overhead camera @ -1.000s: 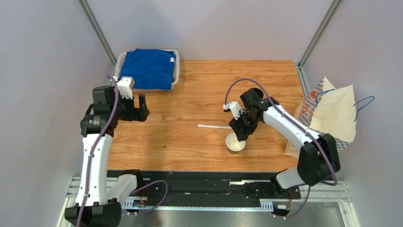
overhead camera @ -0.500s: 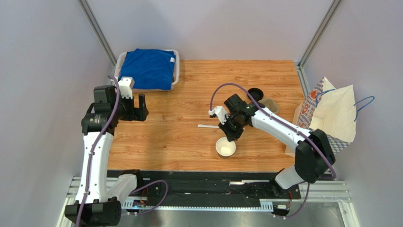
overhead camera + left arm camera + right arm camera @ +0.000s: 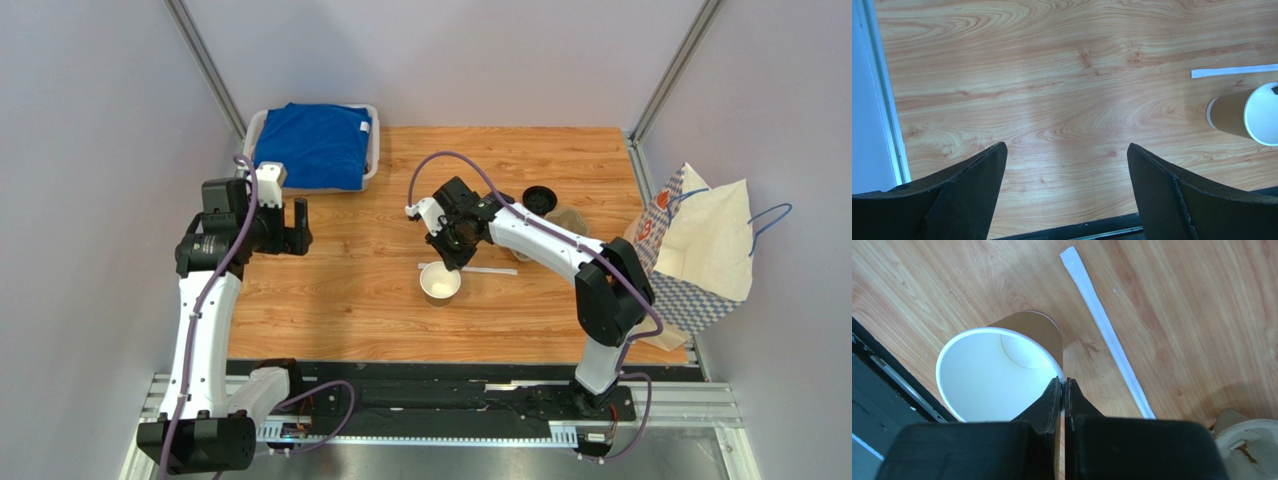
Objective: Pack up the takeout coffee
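The tan paper cup (image 3: 441, 284), white inside and without its lid, stands upright on the table's near middle. It also shows in the right wrist view (image 3: 1002, 370) and at the right edge of the left wrist view (image 3: 1247, 114). My right gripper (image 3: 452, 258) is shut on the cup's rim, one finger inside and one outside (image 3: 1063, 390). The round black lid (image 3: 539, 199) lies on the table at the back right. My left gripper (image 3: 298, 229) is open and empty above the left of the table (image 3: 1064, 165).
A thin white wrapped straw (image 3: 480, 269) lies just behind the cup. A brown pulp carrier (image 3: 565, 219) sits beside the lid. A patterned paper bag (image 3: 700, 240) stands open at the right edge. A tray with a blue cloth (image 3: 315, 145) is at the back left.
My right gripper has moved the cup leftward and a little farther from the near edge, from the right middle towards the centre. The left arm has barely moved.
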`<state>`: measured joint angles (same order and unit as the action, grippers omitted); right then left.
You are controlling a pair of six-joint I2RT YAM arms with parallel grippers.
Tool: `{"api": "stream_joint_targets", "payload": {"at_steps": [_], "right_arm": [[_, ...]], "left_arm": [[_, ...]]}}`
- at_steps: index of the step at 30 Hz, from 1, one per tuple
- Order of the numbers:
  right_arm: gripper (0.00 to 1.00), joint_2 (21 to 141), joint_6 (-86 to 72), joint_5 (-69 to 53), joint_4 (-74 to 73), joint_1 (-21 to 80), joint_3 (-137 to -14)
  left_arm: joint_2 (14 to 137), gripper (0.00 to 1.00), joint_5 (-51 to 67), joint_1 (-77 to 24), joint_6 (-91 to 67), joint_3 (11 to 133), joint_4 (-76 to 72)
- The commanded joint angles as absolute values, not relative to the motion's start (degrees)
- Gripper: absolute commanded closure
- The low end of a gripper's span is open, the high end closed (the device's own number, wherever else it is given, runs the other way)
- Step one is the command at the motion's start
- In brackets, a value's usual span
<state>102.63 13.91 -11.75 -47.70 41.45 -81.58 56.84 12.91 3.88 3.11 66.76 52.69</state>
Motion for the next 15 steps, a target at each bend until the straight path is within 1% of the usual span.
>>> {"api": "stream_joint_targets", "payload": {"at_steps": [1,2,3,4,6,7,9,10,13,15], "right_arm": [[0.97,102.7,12.8,-8.0,-46.4,42.4,-84.7],[0.93,102.4,13.2,-8.0,-46.9,42.3,-84.6],[0.87,102.4,13.3,-8.0,-47.3,42.4,-84.7],[0.66,102.5,13.4,-8.1,-47.6,42.5,-84.8],[0.49,102.5,13.4,-8.2,-49.4,42.5,-85.8],[0.37,102.4,13.0,-8.0,-50.1,42.3,-86.5],[0.3,100.6,12.7,-9.0,-51.6,41.5,-88.7],[0.24,99.9,12.5,-11.0,-51.8,39.7,-89.4],[0.22,97.6,12.7,-16.4,-51.9,33.3,-91.9],[0.22,97.5,12.9,-16.7,-51.4,28.4,-93.9]], "left_arm": [[57.5,0.01,12.4,3.8,4.8,66.4,50.8],[57.7,0.01,12.5,3.9,4.9,66.4,50.6],[57.7,0.01,12.6,3.9,4.8,66.4,50.5],[58.2,0.01,12.7,3.9,4.8,66.4,50.4],[58.4,0.01,12.9,3.9,4.9,66.4,50.4],[58.9,0.01,13.1,3.9,4.7,66.7,50.3],[59.1,0.01,13.1,3.9,4.7,67.0,50.4],[59.1,0.01,13.3,3.9,4.8,67.2,50.6],[58.9,0.01,13.6,3.9,5.0,67.6,50.7],[58.9,0.01,14.3,3.8,5.1,67.7,50.7]]}}
